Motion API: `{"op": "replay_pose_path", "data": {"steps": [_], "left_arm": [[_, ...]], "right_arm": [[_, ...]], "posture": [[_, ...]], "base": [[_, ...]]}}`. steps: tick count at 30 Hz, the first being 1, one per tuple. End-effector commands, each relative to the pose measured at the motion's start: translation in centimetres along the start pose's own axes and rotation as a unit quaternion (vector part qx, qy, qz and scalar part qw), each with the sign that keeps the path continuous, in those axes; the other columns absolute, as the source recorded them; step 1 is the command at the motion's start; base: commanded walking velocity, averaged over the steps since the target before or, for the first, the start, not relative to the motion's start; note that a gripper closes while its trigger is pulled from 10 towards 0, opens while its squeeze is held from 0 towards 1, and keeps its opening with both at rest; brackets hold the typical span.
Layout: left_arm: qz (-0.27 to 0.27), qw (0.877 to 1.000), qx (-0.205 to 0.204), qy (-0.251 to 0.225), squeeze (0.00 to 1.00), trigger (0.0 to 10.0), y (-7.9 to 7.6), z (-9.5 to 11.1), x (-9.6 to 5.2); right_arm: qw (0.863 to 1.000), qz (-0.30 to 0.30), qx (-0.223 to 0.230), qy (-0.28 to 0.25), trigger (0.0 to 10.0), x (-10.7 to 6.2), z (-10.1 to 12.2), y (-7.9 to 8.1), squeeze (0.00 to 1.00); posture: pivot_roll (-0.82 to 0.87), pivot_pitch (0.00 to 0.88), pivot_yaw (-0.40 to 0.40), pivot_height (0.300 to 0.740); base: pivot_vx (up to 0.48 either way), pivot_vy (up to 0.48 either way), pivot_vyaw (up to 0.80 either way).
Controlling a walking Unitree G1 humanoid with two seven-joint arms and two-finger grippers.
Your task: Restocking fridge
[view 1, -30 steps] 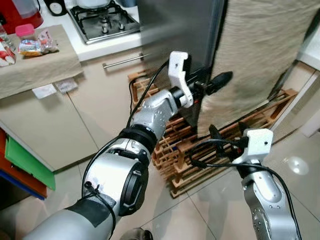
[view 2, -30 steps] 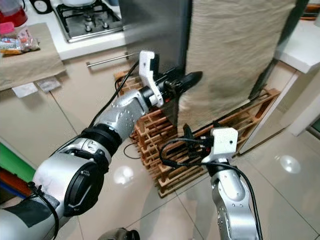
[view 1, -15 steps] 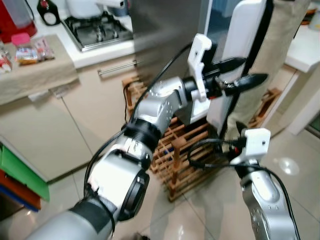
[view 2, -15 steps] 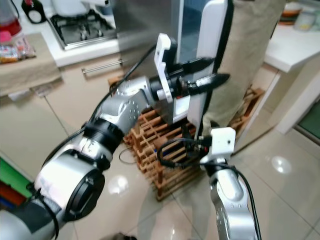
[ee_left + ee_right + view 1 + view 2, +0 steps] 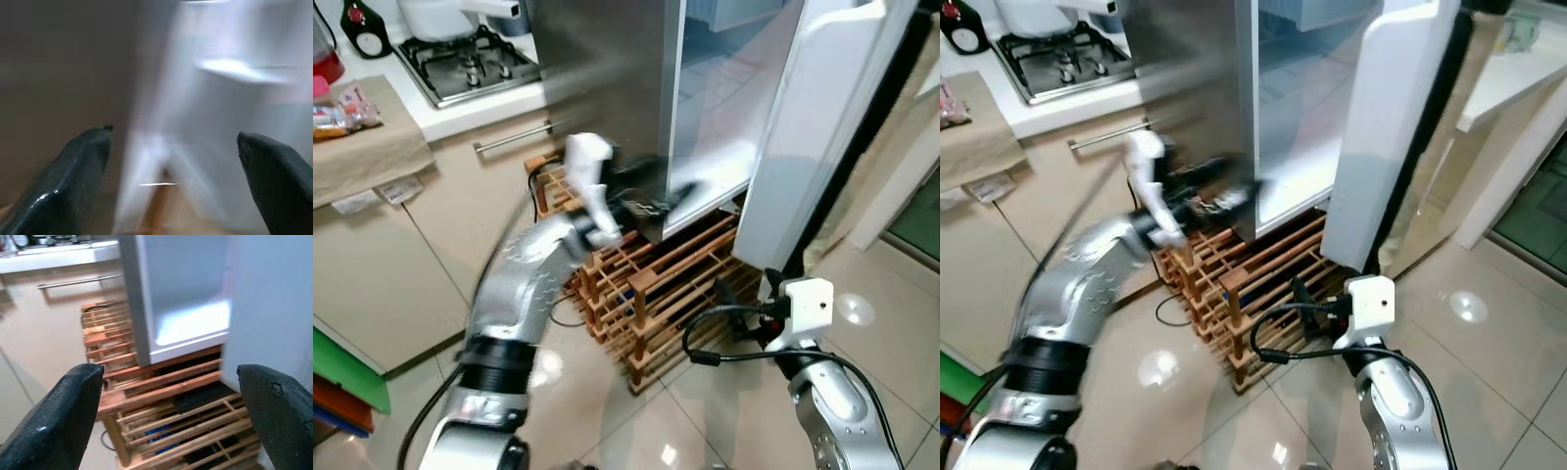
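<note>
A stainless-steel fridge (image 5: 607,88) is standing upright, its long axis vertical, on a slatted wooden pallet (image 5: 656,294), with its white door (image 5: 822,127) hanging wide open and angling out toward the robot's right. The open front is facing the robot, and the pale interior (image 5: 1298,108) is showing between the steel side panel and the door's inner face.

The left gripper (image 5: 656,201), blurred by motion, is reaching at the lower front corner of the fridge body, just above the pallet; in the left wrist view its two black fingers (image 5: 73,181) are sitting well spread, with nothing between them, pointing at the seam where the dark steel side meets the bright interior.

The right gripper (image 5: 166,416) is hanging low in front of the pallet, below the open door; its fingers (image 5: 63,416) are likewise spread wide and holding nothing, aimed at the bottom edge of the fridge and the pallet slats beneath it.

To the robot's left, a beige cabinet (image 5: 431,235) with a bar handle (image 5: 514,137) is running beside the fridge, topped by a white counter carrying a gas hob (image 5: 470,64) and a folded cloth (image 5: 362,137). A glossy tiled floor (image 5: 705,421) is spreading underfoot.
</note>
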State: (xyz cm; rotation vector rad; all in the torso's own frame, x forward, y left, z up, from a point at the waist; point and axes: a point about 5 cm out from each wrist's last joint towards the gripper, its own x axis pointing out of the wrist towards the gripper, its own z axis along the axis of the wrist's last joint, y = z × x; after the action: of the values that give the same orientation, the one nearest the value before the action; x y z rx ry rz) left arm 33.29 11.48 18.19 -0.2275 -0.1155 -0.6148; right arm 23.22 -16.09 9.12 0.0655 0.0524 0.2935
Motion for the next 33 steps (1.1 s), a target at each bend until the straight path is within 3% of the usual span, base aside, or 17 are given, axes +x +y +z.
{"op": "replay_pose_path", "data": {"steps": [1, 3, 4, 7, 9, 12, 15, 21, 28, 31, 33], "left_arm": [[0.096, 0.995, 0.019, -0.003, 0.00, 10.0, 1.8, -0.4, -0.9], [0.179, 0.984, 0.024, -0.003, 0.00, 10.0, 2.8, -0.8, -2.2], [0.179, 0.984, 0.024, -0.003, 0.00, 10.0, 2.8, -0.8, -2.2], [0.261, 0.963, 0.058, 0.003, 0.00, 10.0, 3.4, -1.3, -3.2], [0.276, 0.959, 0.064, 0.002, 0.00, 10.0, 3.5, -1.3, -3.4], [0.347, 0.933, 0.092, 0.023, 0.00, 10.0, 4.6, -2.4, -4.2], [0.384, 0.914, 0.120, 0.042, 0.00, 10.0, 5.4, -3.2, -4.7], [0.401, 0.905, 0.130, 0.063, 0.00, 10.0, 6.0, -4.1, -5.0], [0.394, 0.907, 0.133, 0.066, 0.00, 10.0, 5.6, -4.7, -4.8], [0.390, 0.909, 0.133, 0.064, 0.00, 10.0, 5.6, -4.8, -4.7], [0.387, 0.910, 0.132, 0.065, 0.00, 10.0, 5.5, -4.9, -4.5]], "right_arm": [[0.999, 0.025, 0.009, -0.018, 10.0, 1.0, 1.0, 0.9, 0.00], [0.999, 0.042, 0.009, -0.033, 10.0, 2.0, 1.8, 1.3, 0.00], [0.999, 0.042, 0.009, -0.033, 10.0, 2.0, 1.8, 1.3, 0.00], [0.998, 0.031, 0.004, -0.053, 10.0, 3.5, 2.9, 0.4, 0.00], [0.998, 0.026, 0.005, -0.056, 10.0, 3.7, 3.1, 0.2, 0.00], [0.998, -0.003, -0.001, -0.069, 10.0, 4.8, 3.7, -1.1, 0.00], [0.996, -0.029, -0.016, -0.083, 10.0, 5.6, 4.5, -2.5, 0.00], [0.994, -0.053, -0.027, -0.094, 10.0, 6.1, 5.3, -4.1, 0.00], [0.989, -0.093, -0.048, -0.100, 10.0, 5.6, 5.8, -6.8, 0.00], [0.986, -0.122, -0.063, -0.098, 10.0, 4.7, 5.9, -8.7, 0.00], [0.978, -0.170, -0.079, -0.091, 10.0, 3.4, 6.0, -11.1, 0.00]], "posture": [[-0.10, 0.000, 0.046, 0.740], [-0.09, 0.000, 0.042, 0.740], [-0.09, 0.000, 0.042, 0.740], [-0.09, 0.000, 0.042, 0.740], [-0.09, 0.000, 0.042, 0.740], [-0.09, 0.000, 0.046, 0.740], [-0.09, 0.000, 0.049, 0.740], [-0.10, 0.000, 0.051, 0.740], [-0.10, 0.000, 0.056, 0.740], [-0.11, 0.000, 0.060, 0.740], [-0.11, 0.000, 0.061, 0.740]], "base": [[0.000, 0.000, 0.00], [0.000, 0.000, 0.00], [0.000, 0.000, 0.00], [0.000, 0.000, 0.00], [0.000, 0.000, 0.00], [0.000, 0.000, 0.00], [0.000, 0.000, 0.00], [0.000, 0.000, 0.00], [0.000, 0.000, 0.00], [0.000, 0.000, 0.00], [0.000, 0.000, 0.00]]}}
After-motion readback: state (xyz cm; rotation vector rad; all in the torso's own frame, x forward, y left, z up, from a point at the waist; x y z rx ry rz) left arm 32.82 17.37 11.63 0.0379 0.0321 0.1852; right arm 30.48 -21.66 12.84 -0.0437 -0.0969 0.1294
